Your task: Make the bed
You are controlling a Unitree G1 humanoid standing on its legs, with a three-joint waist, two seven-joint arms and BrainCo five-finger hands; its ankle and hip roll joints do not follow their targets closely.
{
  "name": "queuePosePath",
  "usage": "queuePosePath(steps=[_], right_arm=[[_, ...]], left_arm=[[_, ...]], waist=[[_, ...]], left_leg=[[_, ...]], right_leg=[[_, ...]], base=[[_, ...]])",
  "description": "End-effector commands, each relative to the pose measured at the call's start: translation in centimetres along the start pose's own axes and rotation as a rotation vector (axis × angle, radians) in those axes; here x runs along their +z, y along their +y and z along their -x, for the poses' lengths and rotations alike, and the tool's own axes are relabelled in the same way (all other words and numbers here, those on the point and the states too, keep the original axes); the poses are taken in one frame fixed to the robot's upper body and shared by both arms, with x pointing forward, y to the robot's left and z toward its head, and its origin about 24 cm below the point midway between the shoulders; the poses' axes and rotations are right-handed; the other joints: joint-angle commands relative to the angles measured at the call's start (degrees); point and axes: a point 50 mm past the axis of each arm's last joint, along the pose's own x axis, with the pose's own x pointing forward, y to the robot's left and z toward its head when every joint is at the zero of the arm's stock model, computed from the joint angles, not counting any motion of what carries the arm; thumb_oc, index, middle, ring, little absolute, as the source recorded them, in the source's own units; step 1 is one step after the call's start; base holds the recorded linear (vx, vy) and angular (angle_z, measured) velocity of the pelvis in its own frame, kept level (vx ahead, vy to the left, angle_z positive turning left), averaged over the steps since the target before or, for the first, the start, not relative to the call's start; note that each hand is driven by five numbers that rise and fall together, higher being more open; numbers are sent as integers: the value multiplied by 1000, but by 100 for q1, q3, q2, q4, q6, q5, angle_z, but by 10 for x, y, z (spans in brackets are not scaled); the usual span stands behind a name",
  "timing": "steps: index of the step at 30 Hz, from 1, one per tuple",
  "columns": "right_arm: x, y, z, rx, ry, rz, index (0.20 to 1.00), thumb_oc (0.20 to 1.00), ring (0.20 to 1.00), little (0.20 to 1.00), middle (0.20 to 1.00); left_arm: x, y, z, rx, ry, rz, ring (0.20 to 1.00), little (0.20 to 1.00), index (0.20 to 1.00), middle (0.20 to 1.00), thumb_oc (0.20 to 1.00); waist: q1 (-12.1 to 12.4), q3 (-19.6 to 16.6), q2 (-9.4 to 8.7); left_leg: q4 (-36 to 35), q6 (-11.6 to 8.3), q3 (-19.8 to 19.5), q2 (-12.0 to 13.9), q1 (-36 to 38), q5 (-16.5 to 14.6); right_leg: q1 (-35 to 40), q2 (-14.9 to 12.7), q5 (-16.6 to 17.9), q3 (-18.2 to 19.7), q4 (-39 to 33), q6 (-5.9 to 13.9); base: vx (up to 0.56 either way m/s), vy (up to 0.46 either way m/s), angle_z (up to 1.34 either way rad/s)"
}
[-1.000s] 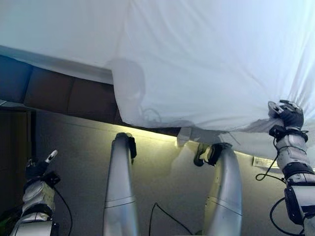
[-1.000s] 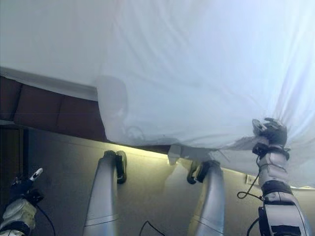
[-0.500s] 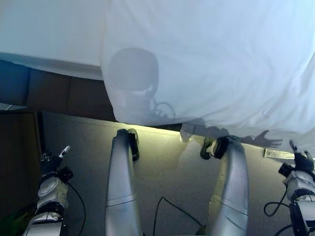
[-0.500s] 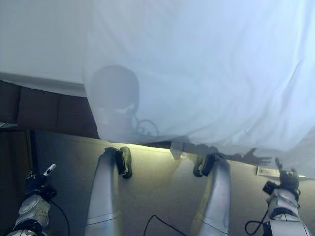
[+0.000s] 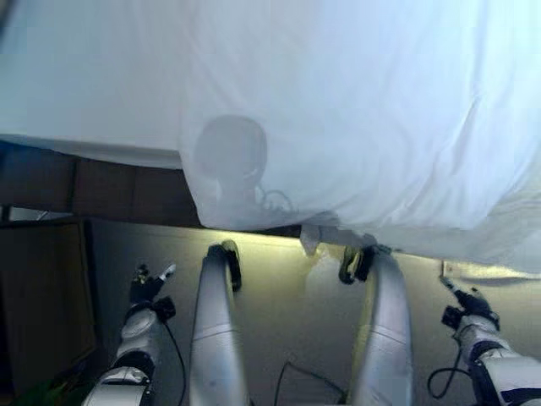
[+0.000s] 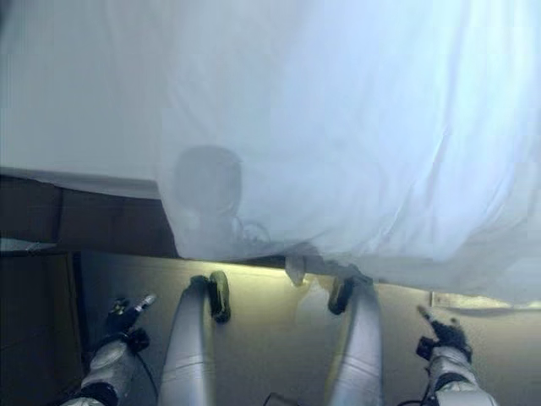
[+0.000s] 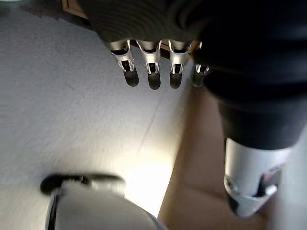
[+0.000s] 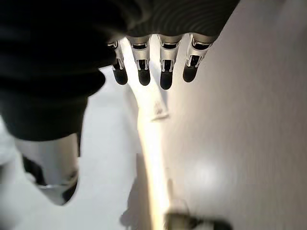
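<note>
Your left hand (image 5: 149, 282) and right hand (image 5: 466, 302) hang low at either side, fingers (image 8: 142, 62) straight, holding nothing.

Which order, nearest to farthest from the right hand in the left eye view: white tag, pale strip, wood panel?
From the right hand:
1. Pale strip, right side, just past the hand.
2. White tag, centre, below the sheet edge.
3. Wood panel, far left.

No text, number or sign is showing clearly enough to read. A small white label (image 5: 467, 271) is lying on the floor at the lower right of the left eye view, under the white sheet (image 5: 355, 110), but its print is staying illegible.
</note>
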Motion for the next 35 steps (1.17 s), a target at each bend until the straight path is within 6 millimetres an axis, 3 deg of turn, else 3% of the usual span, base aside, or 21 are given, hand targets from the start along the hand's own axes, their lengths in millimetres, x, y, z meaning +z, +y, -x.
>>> queuePosePath(steps=[1,2,3,4,5,7,8,9,11,12,13,16,19,24,35], right_arm=[[-20,-24,2,-36,23,107,1000,1000,1000,1000,1000],[-25,-23,4,-18,25,157,1000,1000,1000,1000,1000],[-35,-25,6,-1,49,197,1000,1000,1000,1000,1000],[-56,-33,11,-1,112,253,1000,1000,1000,1000,1000],[-56,-33,11,-1,112,253,1000,1000,1000,1000,1000],[-87,-29,23,33,181,287,1000,1000,1000,1000,1000],[-87,-29,23,33,181,287,1000,1000,1000,1000,1000],[-104,-23,30,65,219,314,1000,1000,1000,1000,1000],[-111,-20,34,84,233,336,1000,1000,1000,1000,1000],[-120,-9,40,155,229,406,1000,1000,1000,1000,1000],[-125,-5,44,194,230,455,1000,1000,1000,1000,1000],[-139,-1,52,245,263,490,1000,1000,1000,1000,1000],[-143,12,57,301,253,517,1000,1000,1000,1000,1000],[-147,11,59,312,278,553,1000,1000,1000,1000,1000],[-152,6,60,328,315,587,1000,1000,1000,1000,1000]], left_arm=[[-15,31,5,52,20,-150,1000,1000,1000,1000,1000],[-25,31,9,32,54,-148,1000,1000,1000,1000,1000],[-34,34,14,27,81,-156,1000,1000,1000,1000,1000],[-52,35,23,-12,127,-208,1000,1000,1000,1000,1000],[-52,35,23,-12,128,-209,1000,1000,1000,1000,1000],[-73,46,35,4,204,-224,1000,1000,1000,1000,1000],[-73,46,35,4,204,-224,1000,1000,1000,1000,1000],[-86,50,44,9,243,-254,1000,1000,1000,1000,1000],[-91,51,48,8,255,-268,1000,1000,1000,1000,1000],[-101,48,56,-39,270,-362,1000,1000,1000,1000,1000],[-105,47,59,-70,272,-424,1000,1000,1000,1000,1000],[-118,45,69,-129,308,-503,1000,1000,1000,1000,1000],[-124,42,73,-142,338,-506,1000,1000,1000,1000,1000],[-131,33,78,-213,370,-547,1000,1000,1000,1000,1000],[-133,23,79,-309,366,-614,1000,1000,1000,1000,1000]], waist=[[15,-48,-83],[37,-134,-95],[82,-243,-70],[124,-523,-31],[122,-507,-26],[205,-1005,-10],[198,-1011,-8],[246,-1360,-18],[265,-1525,-6],[316,-1879,-22],[351,-2001,-27],[407,-2336,-30],[444,-2467,-92],[452,-2657,-128],[417,-2738,-154]], left_leg=[[-1417,297,171,-21,1247,643],[-1852,293,249,-20,1597,943],[-2251,253,276,4,2003,1072],[-2965,156,358,5,2661,1310],[-2987,155,356,6,2693,1320],[-4005,16,468,11,3550,1780],[-4045,18,464,8,3558,1812],[-4544,-51,508,36,3985,2099],[-4782,-112,514,40,4159,2316],[-5186,-185,625,44,4462,2473],[-5342,-221,669,44,4598,2549],[-5656,-247,761,59,4897,2544],[-5642,-222,725,50,4964,2504],[-5666,-198,735,14,5086,2379],[-5583,-143,717,-48,5210,2211]], right_leg=[[1428,11,266,-281,-1188,157],[1831,31,568,-444,-1674,144],[2302,65,657,-605,-2066,193],[3036,105,907,-851,-2774,297],[3073,110,916,-862,-2798,297],[3997,235,1289,-1196,-3780,430],[4015,242,1318,-1212,-3823,428],[4460,311,1575,-1375,-4351,516],[4689,364,1734,-1488,-4656,554],[4997,409,2006,-1639,-5122,670],[5120,443,2107,-1676,-5287,707],[5439,509,2143,-1790,-5632,759],[5562,521,2084,-1861,-5602,748],[5686,507,2053,-1867,-5614,744],[5813,465,2040,-1825,-5557,753]], base=[[101,-31,-2],[154,-37,-4],[274,-25,-3],[272,-11,1],[280,-8,4],[268,-6,13],[283,-12,12],[119,-8,5],[149,0,-2],[141,6,-2],[115,6,-1],[25,1,0],[-7,-2,-1],[6,13,2],[1,1,0]])
